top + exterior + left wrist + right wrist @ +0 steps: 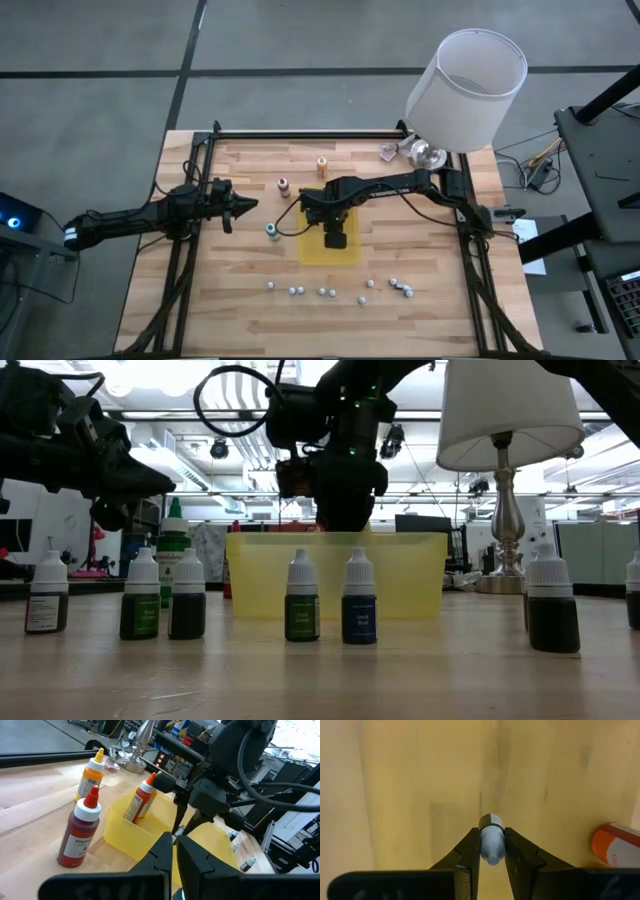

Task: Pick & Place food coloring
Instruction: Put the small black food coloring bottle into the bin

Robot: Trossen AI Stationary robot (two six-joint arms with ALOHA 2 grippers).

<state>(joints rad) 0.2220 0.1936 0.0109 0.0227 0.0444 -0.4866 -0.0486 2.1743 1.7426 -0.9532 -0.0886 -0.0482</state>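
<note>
My right gripper (335, 238) reaches down into a yellow open bin (312, 250) at the table's middle, shut on a small white-capped food coloring bottle (491, 827). An orange-capped bottle (141, 800) leans against the bin's inner wall. Outside the bin's far and left sides stand an orange bottle (322, 165), a dark red one (283, 186) and a teal one (272, 230). Several tiny bottles (322, 292) stand in a row near the front edge. My left gripper (240, 205) hovers shut at the left, touching nothing. My right gripper pinches the small bottle by the sides of its white cap (491, 847) between its two fingers. The fingers come from above, pointing down. The bottle hangs upright below them, cap up, over the bin's floor; whether its base touches the floor, I cannot tell.
A white-shaded lamp (465, 90) stands at the table's far right corner. Black rails (300, 133) run along the table's far edge and sides. Bare wood lies between the bin and the front row of bottles.
</note>
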